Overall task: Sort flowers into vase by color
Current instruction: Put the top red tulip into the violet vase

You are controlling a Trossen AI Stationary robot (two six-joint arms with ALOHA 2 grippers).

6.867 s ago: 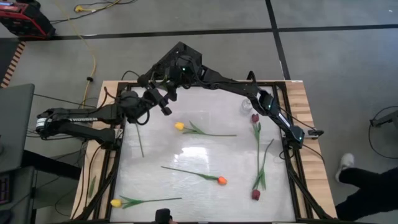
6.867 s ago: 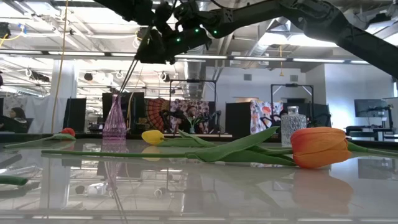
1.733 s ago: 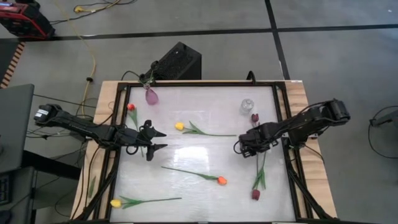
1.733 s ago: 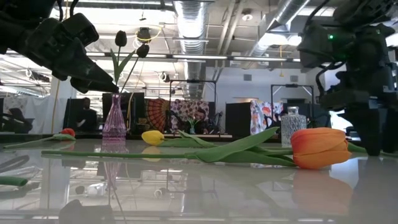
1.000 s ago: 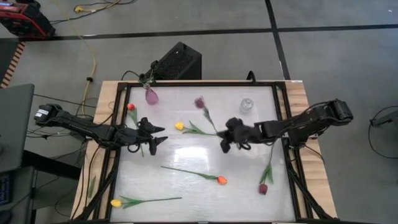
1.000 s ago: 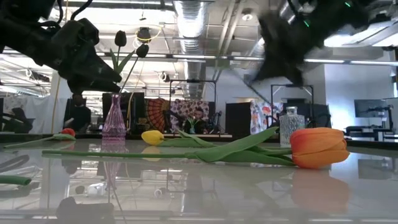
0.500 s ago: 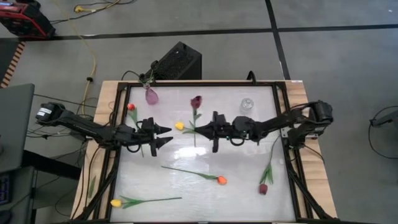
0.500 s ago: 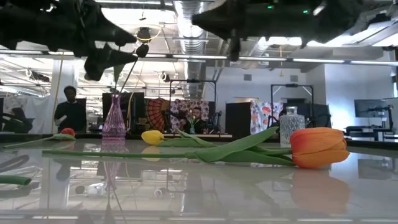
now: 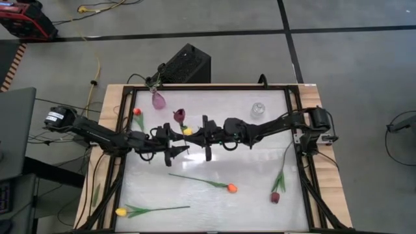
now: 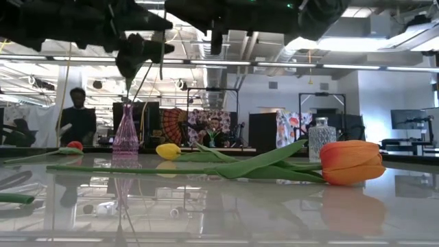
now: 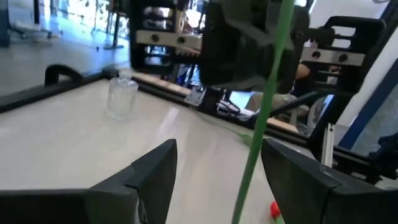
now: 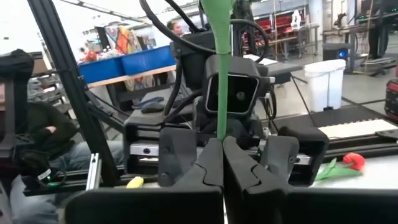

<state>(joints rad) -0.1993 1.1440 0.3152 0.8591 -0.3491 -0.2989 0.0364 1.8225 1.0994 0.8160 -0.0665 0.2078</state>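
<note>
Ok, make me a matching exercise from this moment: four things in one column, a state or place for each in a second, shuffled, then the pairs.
Things
1. right gripper
2. left gripper
3. orange tulip
4. pink vase

States or places
A. open, facing the held stem
B. standing at the table's far left corner
C. shut on the maroon tulip's stem
D. lying flat on the table, near side

Pairs: 1-C, 2-A, 3-D, 4-B
</note>
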